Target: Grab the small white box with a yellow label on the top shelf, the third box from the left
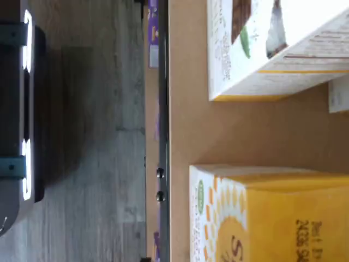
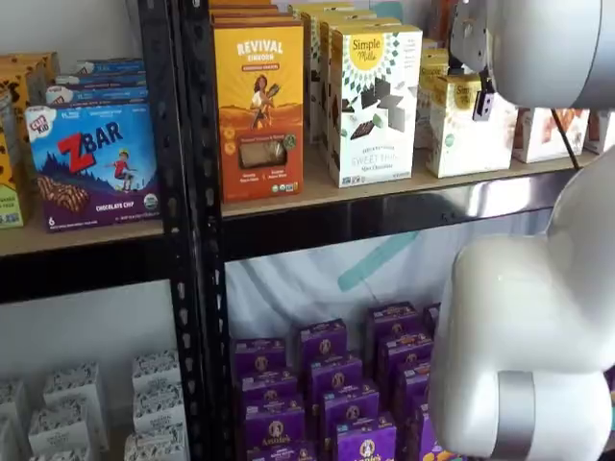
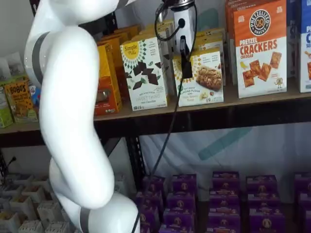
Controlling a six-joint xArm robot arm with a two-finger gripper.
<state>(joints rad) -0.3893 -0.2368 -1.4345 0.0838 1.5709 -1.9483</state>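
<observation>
The small white box (image 3: 201, 77) has a yellow top edge and stands on the top shelf (image 3: 257, 101), between the taller Simple Mills box (image 3: 145, 73) and the pretzel cracker box (image 3: 260, 48). It also shows in a shelf view (image 2: 469, 130). My gripper (image 3: 186, 63) hangs in front of the box's upper left part. Only a black finger shows, side-on, under the white body with a cable beside it. In a shelf view the gripper (image 2: 483, 100) is a small dark piece over the box. The wrist view shows the box's yellow top and sun label (image 1: 262, 218) on the tan board (image 1: 234, 134).
An orange Revival box (image 2: 258, 106) stands left of the Simple Mills box (image 2: 370, 101). My white arm (image 3: 73, 111) fills the foreground. Purple boxes (image 3: 218, 199) sit on the lower level. In the wrist view, a white box with a yellow edge (image 1: 272, 49) lies beside the target.
</observation>
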